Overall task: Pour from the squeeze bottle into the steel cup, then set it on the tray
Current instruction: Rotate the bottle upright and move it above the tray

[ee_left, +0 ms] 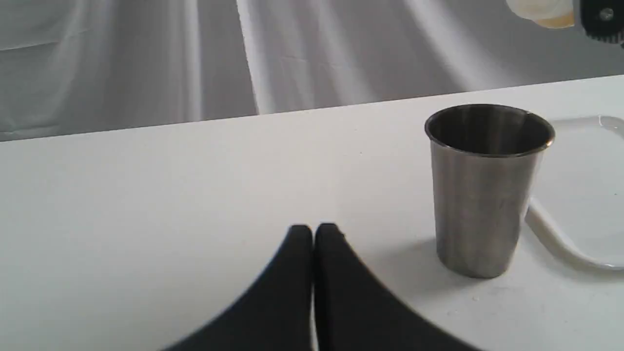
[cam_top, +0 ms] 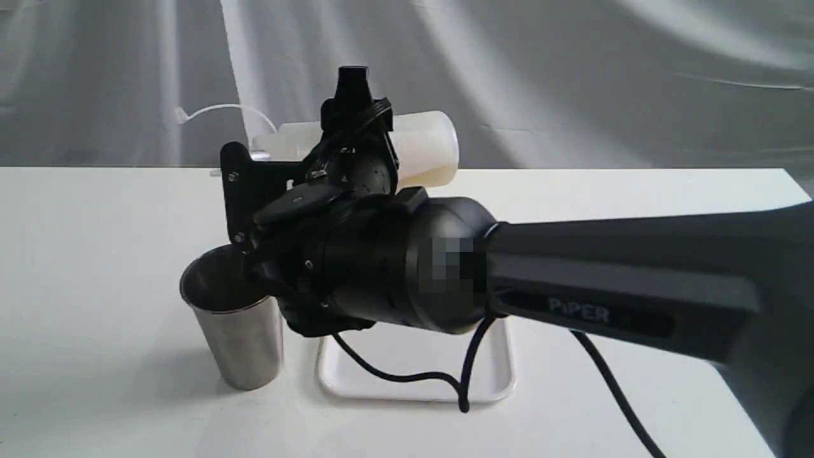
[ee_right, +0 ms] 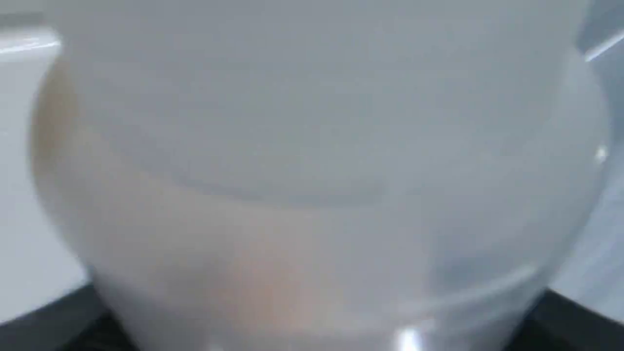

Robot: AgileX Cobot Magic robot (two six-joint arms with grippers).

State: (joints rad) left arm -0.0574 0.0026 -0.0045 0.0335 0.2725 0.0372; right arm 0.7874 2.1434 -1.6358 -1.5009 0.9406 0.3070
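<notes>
In the exterior view, the squeeze bottle [cam_top: 423,149] is seen above the centre of the frame, lifted off the table [cam_top: 95,254] and laid almost level. Its base is turned to the right and its thin cap strap [cam_top: 216,111] arcs out to the left. The nozzle is hidden behind the right gripper [cam_top: 356,137], whose fingers are clamped around the bottle's body. In the right wrist view the frame is filled by the blurred bottle, and an amber tint is made out through its wall.

The steel cup [cam_top: 238,337] is stood upright at lower left of centre, below the bottle's hidden nozzle end. The tray [cam_top: 356,388] is laid just right of the cup, with a black cable [cam_top: 407,375] draped over it.

In the left wrist view, the left gripper [ee_left: 313,234] is seen with its fingers pressed together and nothing between them, near the cup but apart from it.
</notes>
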